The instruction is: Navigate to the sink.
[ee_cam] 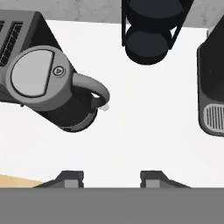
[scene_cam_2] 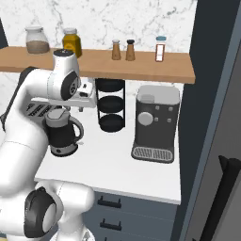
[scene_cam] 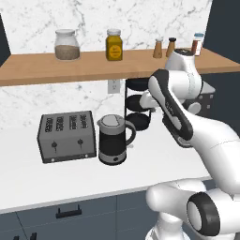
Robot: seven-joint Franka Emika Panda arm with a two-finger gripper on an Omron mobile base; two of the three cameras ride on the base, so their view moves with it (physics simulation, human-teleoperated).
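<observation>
The gripper (ee_cam: 111, 177) hangs over the white counter (scene_cam: 56, 180), its two fingertips apart and holding nothing. The arm hides part of the counter's right side in the left base view. Toward the back edge stand the toaster (scene_cam: 66, 136), the kettle (scene_cam: 112, 139) just beside it, and a black tiered rack (scene_cam_2: 110, 104). The right base view shows the coffee machine (scene_cam_2: 156, 122) near the right edge, beside a dark tall cabinet (scene_cam_2: 212, 94). The sink is not among these things.

White marble wall (scene_cam: 93, 14), wooden shelf (scene_cam: 93, 65), white counter (scene_cam: 56, 180), dark drawers (scene_cam_2: 136, 212).
</observation>
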